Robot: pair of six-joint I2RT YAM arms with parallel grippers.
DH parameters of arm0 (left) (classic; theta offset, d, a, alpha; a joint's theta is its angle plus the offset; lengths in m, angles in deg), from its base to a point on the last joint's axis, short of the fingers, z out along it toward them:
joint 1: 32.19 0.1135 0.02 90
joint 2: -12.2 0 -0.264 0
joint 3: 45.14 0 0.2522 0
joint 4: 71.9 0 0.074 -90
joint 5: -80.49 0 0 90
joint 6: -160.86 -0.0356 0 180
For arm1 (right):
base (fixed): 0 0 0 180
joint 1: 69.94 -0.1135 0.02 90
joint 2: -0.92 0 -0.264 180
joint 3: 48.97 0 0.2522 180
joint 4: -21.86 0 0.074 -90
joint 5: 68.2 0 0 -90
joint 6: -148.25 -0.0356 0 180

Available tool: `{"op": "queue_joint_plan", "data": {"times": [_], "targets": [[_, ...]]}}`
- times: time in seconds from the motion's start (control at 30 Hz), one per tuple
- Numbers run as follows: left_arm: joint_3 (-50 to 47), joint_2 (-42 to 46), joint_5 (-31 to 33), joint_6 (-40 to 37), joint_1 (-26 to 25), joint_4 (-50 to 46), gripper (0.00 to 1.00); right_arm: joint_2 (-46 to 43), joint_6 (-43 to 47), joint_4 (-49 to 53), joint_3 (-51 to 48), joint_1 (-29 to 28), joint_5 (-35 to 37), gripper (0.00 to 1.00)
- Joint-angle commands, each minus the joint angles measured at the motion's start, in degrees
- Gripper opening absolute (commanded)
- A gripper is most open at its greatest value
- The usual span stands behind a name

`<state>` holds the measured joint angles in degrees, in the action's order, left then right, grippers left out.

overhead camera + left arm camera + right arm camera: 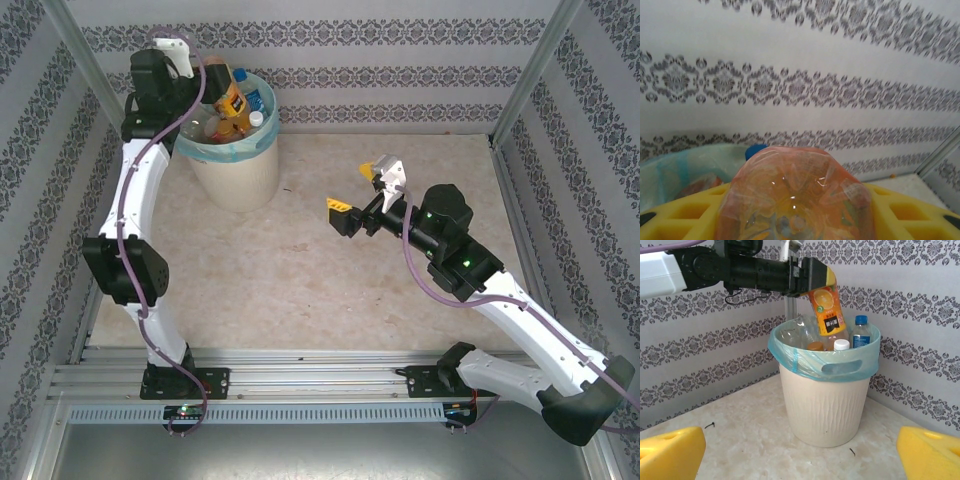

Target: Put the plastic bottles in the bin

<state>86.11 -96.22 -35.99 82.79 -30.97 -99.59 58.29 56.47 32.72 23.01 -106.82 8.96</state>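
Clear plastic bottles (799, 331) in round cream bin (822, 400) w/ teal liner half-hidden by rim, my left tool (821, 277) clamped on orange-labelled plastic juice bottle (829, 315) above bin mouth, right tool (357, 187) wide open, empty, over beige desk (300, 290).

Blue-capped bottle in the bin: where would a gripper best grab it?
Probably the neck of the blue-capped bottle, from straight above: it stands upright inside the bin, only its top above the rim, other bottles crowding its body.

Bottles (859, 333) in bin (823, 401), far left
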Motion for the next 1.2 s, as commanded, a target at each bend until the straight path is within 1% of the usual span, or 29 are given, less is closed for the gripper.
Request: {"op": "queue_joint_plan", "data": {"times": [0.0,0.3,0.5,0.6,0.73,1.07,1.17], "targets": [[5.14,-3.89,0.44,-6.68,-1.29,-9.34,0.42,-0.05,-1.46,0.26,-0.5,0.11,1.14,0.98],[7.89,-12.07,3.03,-13.43,-4.66,-15.6,0.42,2.86,-1.56,2.08,1.63,0.1,-0.17,0.98],[5.91,-14.73,6.19,-15.15,-4.88,-18.65,0.4,3.24,-1.12,3.02,1.57,0.06,0.03,0.98],[3.39,-14.8,4.81,-13.95,-4.32,-17.7,0.39,3.4,-1.06,3.09,1.55,0.06,-0.25,0.98],[2.83,-15.66,2.37,-11.19,-2.74,-17.47,0.39,3.81,-1.34,3.21,1.79,0.08,-0.68,0.98],[-2.73,-17.02,3.12,-12.15,-1.87,-15.69,0.39,4.38,-2.24,3.81,2.15,0.06,-0.73,0.98],[-3.14,-17.84,2.31,-11.83,-1.72,-15.69,0.39,4.45,-2.12,4.2,2.34,-0.01,-0.64,0.98]]}}
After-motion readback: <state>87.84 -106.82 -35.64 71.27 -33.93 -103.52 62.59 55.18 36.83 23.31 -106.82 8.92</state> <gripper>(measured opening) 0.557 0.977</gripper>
